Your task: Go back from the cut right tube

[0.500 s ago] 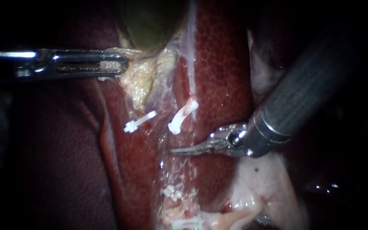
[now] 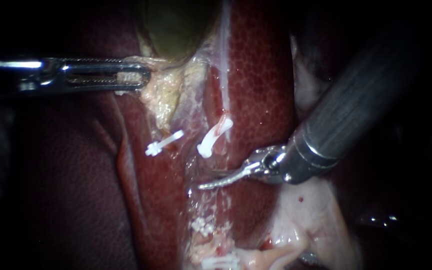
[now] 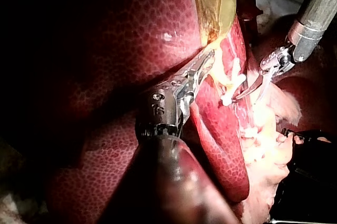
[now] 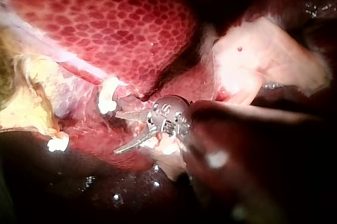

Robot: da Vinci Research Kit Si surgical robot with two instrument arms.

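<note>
My left instrument (image 2: 135,77) comes in from the left, its jaws shut on the pale edge of the gallbladder (image 2: 176,25) and holding it taut. The right tube's upper stump (image 2: 222,126) carries a white clip (image 2: 209,144). A second white clip (image 2: 163,143) sits on the left tube beside it. My right instrument (image 2: 205,181) lies just below the clipped stump, its curved blades slightly apart and holding nothing. The right wrist view shows the same gap between the blades (image 4: 117,133), near the clip (image 4: 107,97). In the left wrist view they (image 3: 250,97) hang beside the clips (image 3: 231,84).
Dark red liver (image 2: 261,75) lies on both sides of the dissected groove. More white clips (image 2: 218,261) sit on pale tissue low in the endoscope view. Pale fatty tissue (image 2: 316,220) lies under the right instrument's shaft (image 2: 356,105).
The right instrument's blades have tipped downward and a small gap now shows between them; its wrist has shifted slightly. The left instrument and the clips have not moved.
</note>
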